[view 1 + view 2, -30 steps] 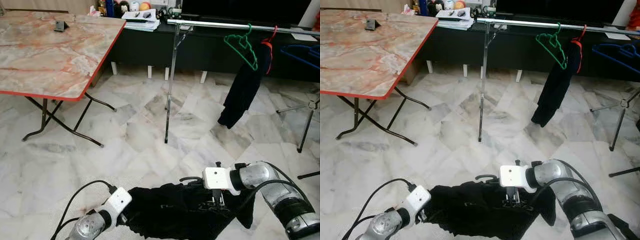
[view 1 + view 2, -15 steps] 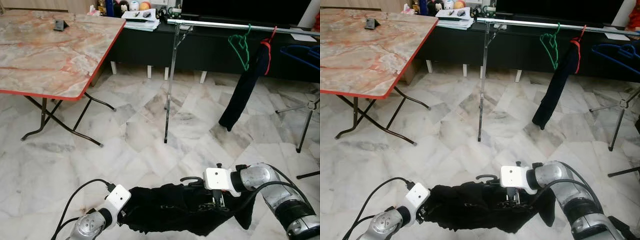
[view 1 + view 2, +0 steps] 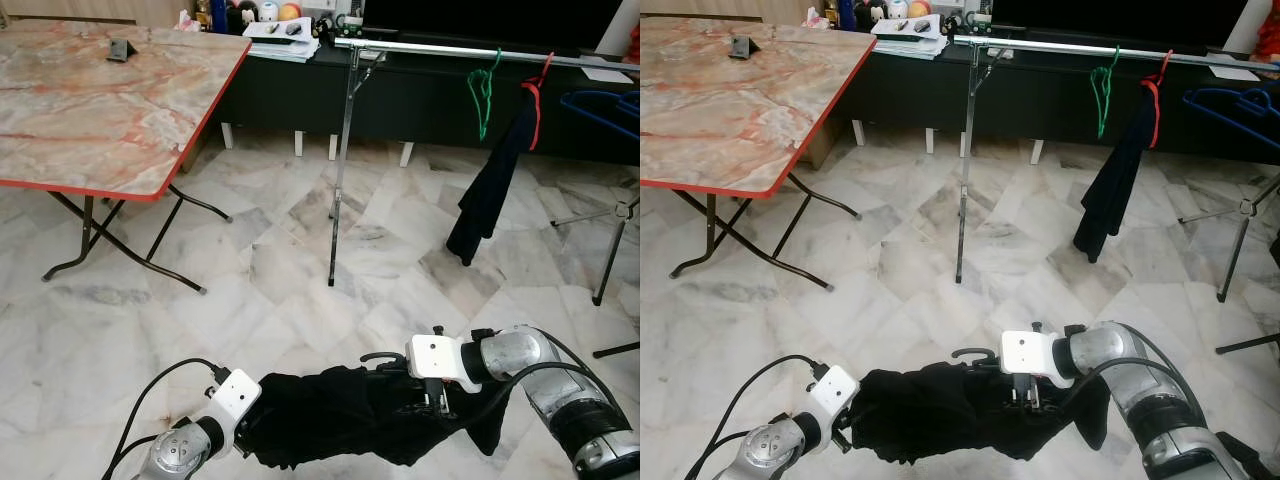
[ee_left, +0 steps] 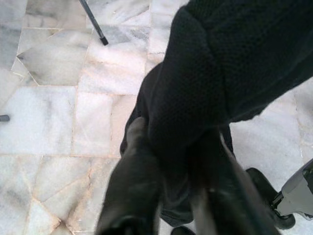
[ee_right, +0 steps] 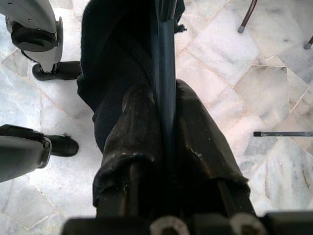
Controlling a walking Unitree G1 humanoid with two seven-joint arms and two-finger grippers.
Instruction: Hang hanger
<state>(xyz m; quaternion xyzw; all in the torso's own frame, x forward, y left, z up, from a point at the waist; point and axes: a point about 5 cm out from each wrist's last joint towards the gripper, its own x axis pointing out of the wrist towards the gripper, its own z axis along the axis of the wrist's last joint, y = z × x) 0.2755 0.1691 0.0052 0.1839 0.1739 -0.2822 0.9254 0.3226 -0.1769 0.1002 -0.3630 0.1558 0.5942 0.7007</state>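
A black garment [image 3: 350,425] on a black hanger hangs low over the marble floor, stretched between my two arms. The hanger's hook [image 3: 383,358] sticks up beside my right wrist. My right gripper [image 5: 165,122] is shut on the hanger's dark bar, with cloth around its fingers. My left gripper [image 4: 171,161] is shut on a fold of the garment at its other end. Ahead stands a silver clothes rail [image 3: 450,50]. On it hang a green hanger [image 3: 482,95] and a dark garment on a red hanger [image 3: 495,180].
A folding marble-top table [image 3: 100,100] with a red edge stands at the left. The rail's upright pole [image 3: 340,170] comes down to the floor in the middle. A blue hanger [image 3: 605,105] and a stand's leg [image 3: 612,250] are at the right, with a dark cabinet behind.
On the rail, the green hanger has turned edge-on and the dark garment has swung right. The held garment has drawn a little tighter. Both arms stay about where they were.
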